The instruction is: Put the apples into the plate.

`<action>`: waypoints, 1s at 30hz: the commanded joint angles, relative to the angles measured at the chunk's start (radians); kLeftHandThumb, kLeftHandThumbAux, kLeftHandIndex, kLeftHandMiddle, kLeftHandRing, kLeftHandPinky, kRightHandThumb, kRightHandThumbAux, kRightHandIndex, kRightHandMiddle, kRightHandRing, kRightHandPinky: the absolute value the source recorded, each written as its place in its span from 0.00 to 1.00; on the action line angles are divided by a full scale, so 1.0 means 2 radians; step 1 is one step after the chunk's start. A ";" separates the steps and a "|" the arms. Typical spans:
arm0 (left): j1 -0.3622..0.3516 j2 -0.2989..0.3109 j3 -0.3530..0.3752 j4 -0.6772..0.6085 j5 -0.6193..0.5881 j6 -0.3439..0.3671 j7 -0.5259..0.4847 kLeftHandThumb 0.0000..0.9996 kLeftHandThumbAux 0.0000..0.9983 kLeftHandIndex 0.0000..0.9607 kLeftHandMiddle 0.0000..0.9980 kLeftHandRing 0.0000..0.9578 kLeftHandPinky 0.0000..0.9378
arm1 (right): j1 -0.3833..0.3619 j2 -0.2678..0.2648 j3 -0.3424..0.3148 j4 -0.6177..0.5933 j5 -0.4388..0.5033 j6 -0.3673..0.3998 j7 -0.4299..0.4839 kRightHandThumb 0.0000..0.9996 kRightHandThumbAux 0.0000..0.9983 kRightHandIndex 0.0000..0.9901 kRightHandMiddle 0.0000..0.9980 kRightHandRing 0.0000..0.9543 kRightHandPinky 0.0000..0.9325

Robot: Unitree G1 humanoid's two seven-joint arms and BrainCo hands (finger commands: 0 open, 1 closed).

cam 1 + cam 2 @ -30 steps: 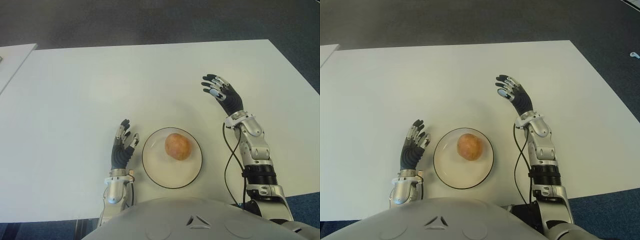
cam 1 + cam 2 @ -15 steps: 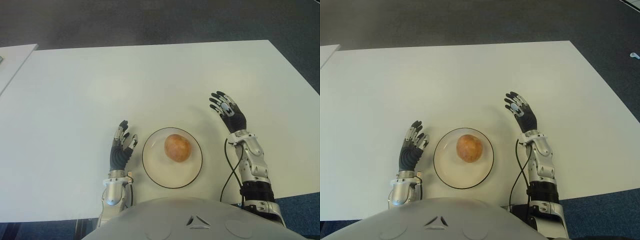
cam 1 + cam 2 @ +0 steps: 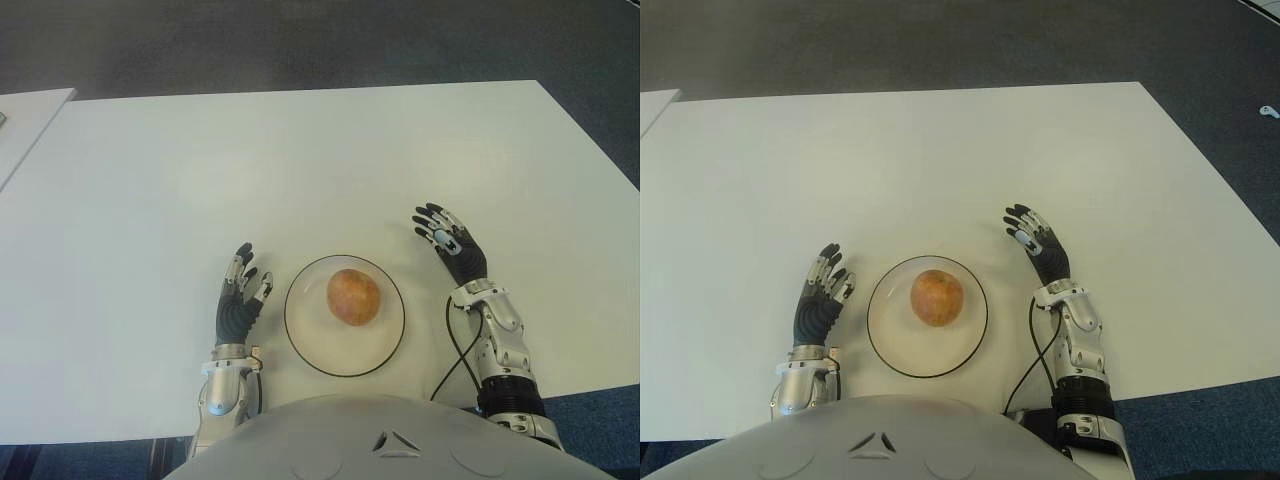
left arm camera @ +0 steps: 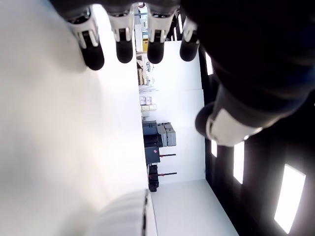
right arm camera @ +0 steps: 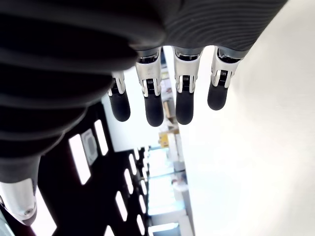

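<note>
On the white table (image 3: 300, 160), close to the robot's body, one apple (image 3: 353, 296) sits near the middle of the round white plate (image 3: 310, 345); no other apple shows on the table, so as far as can be seen the placing is done. Left hand (image 3: 239, 300) shows just beside the plate on its left, fingers spread and holding nothing; right hand (image 3: 450, 246) shows near the plate on its right, apart from it, fingers likewise extended and empty; nothing seems left but to pull the arms back.
</note>
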 commanded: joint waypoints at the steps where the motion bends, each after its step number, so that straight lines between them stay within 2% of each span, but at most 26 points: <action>1: 0.011 0.002 0.001 -0.001 -0.011 0.006 -0.010 0.13 0.65 0.08 0.06 0.06 0.09 | 0.011 0.010 0.010 0.012 -0.008 -0.018 0.004 0.38 0.61 0.16 0.21 0.18 0.19; 6: 0.019 -0.004 0.005 -0.009 -0.015 0.013 -0.005 0.13 0.65 0.09 0.05 0.06 0.09 | 0.022 0.019 0.016 0.013 -0.008 -0.034 0.002 0.37 0.61 0.16 0.20 0.18 0.18; 11: 0.030 -0.022 0.012 -0.012 -0.027 0.006 0.006 0.15 0.66 0.10 0.05 0.05 0.09 | 0.045 0.035 0.017 0.003 -0.018 -0.058 -0.019 0.31 0.60 0.14 0.18 0.15 0.15; 19: 0.033 -0.034 0.015 -0.008 -0.051 -0.001 -0.004 0.17 0.66 0.10 0.05 0.04 0.06 | 0.069 0.056 0.017 -0.009 -0.020 -0.069 -0.050 0.26 0.59 0.08 0.12 0.09 0.08; 23: 0.031 -0.041 0.016 -0.002 -0.056 -0.009 -0.002 0.17 0.63 0.08 0.03 0.02 0.04 | 0.076 0.058 0.021 -0.011 -0.030 -0.080 -0.060 0.23 0.57 0.05 0.07 0.04 0.04; 30: 0.024 -0.055 0.009 0.002 -0.088 -0.008 -0.008 0.18 0.57 0.07 0.00 0.00 0.01 | 0.083 0.056 0.027 -0.014 -0.041 -0.087 -0.069 0.19 0.55 0.03 0.04 0.01 0.03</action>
